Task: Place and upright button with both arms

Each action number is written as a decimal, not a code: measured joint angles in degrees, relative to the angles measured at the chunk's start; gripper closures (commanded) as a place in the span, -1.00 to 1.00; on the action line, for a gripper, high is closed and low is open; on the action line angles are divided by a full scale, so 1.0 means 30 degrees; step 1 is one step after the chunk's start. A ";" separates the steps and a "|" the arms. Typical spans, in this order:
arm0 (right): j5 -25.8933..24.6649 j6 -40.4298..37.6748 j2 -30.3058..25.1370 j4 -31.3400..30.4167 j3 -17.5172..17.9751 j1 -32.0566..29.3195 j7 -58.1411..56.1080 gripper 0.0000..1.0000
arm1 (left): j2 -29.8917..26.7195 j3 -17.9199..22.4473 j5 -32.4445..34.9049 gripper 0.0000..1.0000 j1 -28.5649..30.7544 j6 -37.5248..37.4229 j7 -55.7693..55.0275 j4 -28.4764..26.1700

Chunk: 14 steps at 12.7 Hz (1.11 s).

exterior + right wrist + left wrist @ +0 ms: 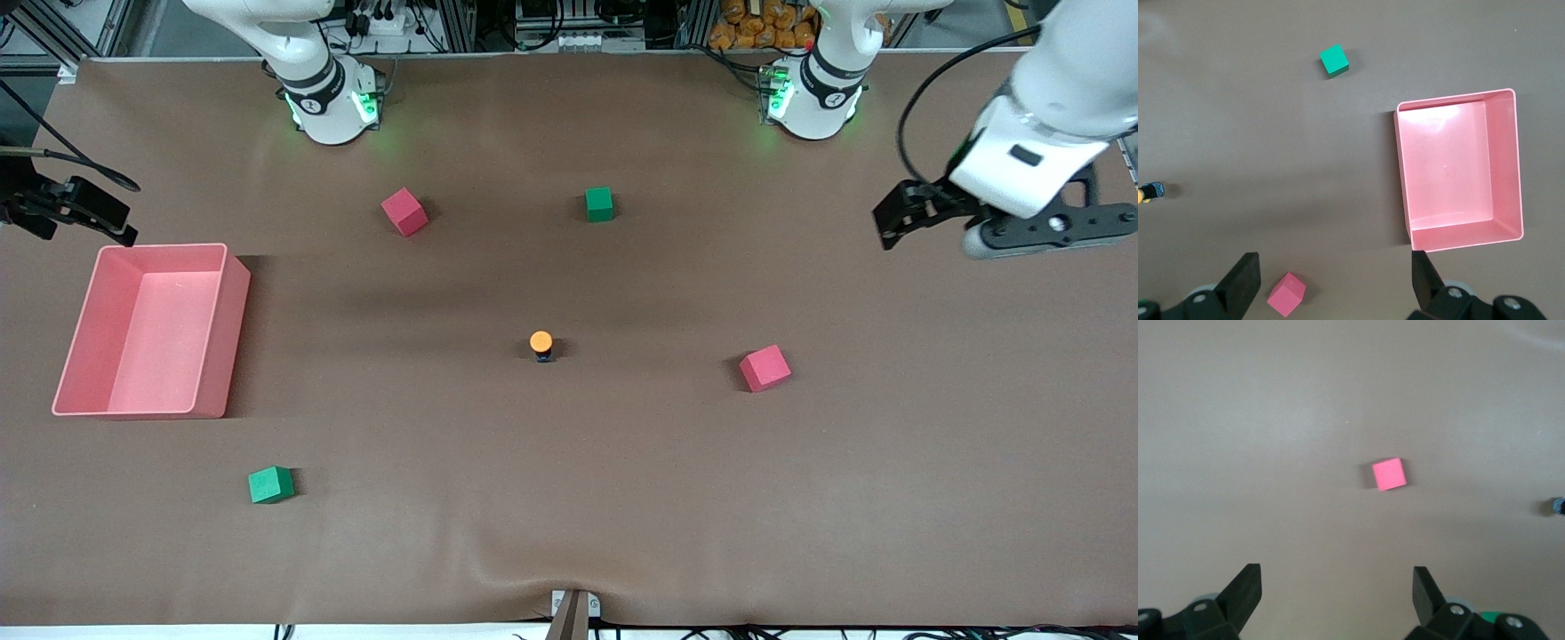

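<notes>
The button (540, 344) stands upright near the middle of the table, orange cap up on its black body. It shows at the edge of the left wrist view (1558, 506) and of the right wrist view (1147, 192). My left gripper (892, 224) hangs open and empty over the left arm's end of the table; its jaws (1337, 587) stand wide apart over bare cloth. My right gripper (98, 213) hangs open and empty over the right arm's end, above the pink bin's far edge; its jaws (1334, 277) stand wide apart.
A pink bin (222, 338) sits at the right arm's end, also in the right wrist view (1401, 173). Red cubes (404, 212) (765, 368) and green cubes (599, 204) (270, 484) lie scattered around the button. The brown cloth ripples at the near edge.
</notes>
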 measured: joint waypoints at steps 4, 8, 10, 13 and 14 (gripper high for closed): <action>0.0000 0.0000 0.0000 -0.0002 0.0004 0.0000 0.0000 -1.00 | -0.1736 -0.0006 -0.1554 -1.00 0.2259 0.0289 0.2530 -0.1938; 0.0000 0.0000 0.0000 -0.0002 0.0004 -0.0001 0.0000 -1.00 | -0.2496 -0.0001 -0.1615 -1.00 0.2538 0.0418 0.2962 -0.2673; 0.0000 0.0000 0.0000 -0.0003 0.0004 -0.0001 0.0000 -1.00 | -0.2497 0.0000 -0.1615 -1.00 0.2593 0.0424 0.2961 -0.2572; 0.0000 0.0000 0.0000 -0.0003 0.0004 -0.0001 0.0000 -1.00 | -0.2496 -0.0001 -0.1615 -1.00 0.2600 0.0441 0.2961 -0.2517; 0.0000 0.0000 0.0000 -0.0003 0.0004 -0.0001 0.0000 -1.00 | -0.2497 -0.0001 -0.1615 -1.00 0.2602 0.0455 0.2962 -0.2455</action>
